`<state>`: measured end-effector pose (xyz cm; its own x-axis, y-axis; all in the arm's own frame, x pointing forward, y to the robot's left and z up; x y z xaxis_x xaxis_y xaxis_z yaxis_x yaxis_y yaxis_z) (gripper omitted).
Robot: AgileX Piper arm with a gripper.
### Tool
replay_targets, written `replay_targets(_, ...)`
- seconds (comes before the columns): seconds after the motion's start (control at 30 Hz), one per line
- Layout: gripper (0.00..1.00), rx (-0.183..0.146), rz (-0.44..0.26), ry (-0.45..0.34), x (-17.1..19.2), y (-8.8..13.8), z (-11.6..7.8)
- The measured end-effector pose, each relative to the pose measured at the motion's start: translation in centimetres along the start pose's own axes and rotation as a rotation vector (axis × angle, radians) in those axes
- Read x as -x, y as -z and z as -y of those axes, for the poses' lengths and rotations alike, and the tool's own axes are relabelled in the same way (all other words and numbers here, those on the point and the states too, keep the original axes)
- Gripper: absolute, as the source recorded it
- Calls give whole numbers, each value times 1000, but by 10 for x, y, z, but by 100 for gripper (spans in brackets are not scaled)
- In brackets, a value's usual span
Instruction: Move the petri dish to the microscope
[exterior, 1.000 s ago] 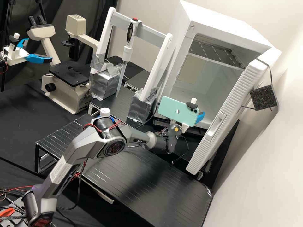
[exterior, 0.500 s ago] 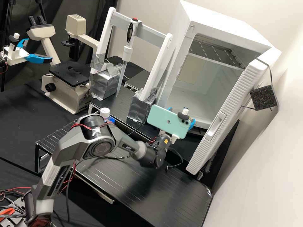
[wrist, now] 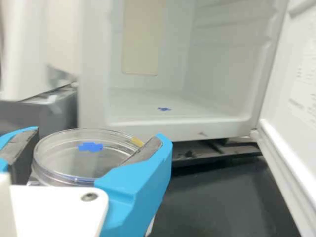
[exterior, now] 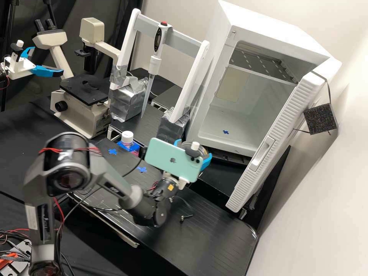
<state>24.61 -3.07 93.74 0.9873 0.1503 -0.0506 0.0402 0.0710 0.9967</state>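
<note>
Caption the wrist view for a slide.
Clear petri dish gripped in the blue-fingered pincer, outside the open white cabinet.

High view: at left rear on desk (exterior: 23,153), microscope (exterior: 84,90). To its right, stand (exterior: 193,76), with pipette (exterior: 154,63) on crossbar. Right of stand, cabinet (exterior: 214,103); at its right side, door (exterior: 283,132), open, with foam block (exterior: 320,119) beside outer face. Inside cabinet: shelf (exterior: 260,63) high up, tape mark (exterior: 225,132) on floor. Before stand, bottle (exterior: 127,137), near rear edge of platform (exterior: 218,230). On platform's left part, two tape crosses (exterior: 112,151). Before cabinet, petri dish (wrist: 74,163) in gripper (exterior: 193,148).
</note>
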Motion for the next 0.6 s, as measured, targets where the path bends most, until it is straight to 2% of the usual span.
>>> replay_targets(0.23, 0, 69, -14, -21, 39, 40, 16)
replay_targets(0.37, 0, 113, -57, -41, 55, 66, 28)
replay_targets(0.5, 0, 149, -163, -24, 64, 95, 46)
replay_targets(0.6, 0, 152, -270, -18, 67, 116, 54)
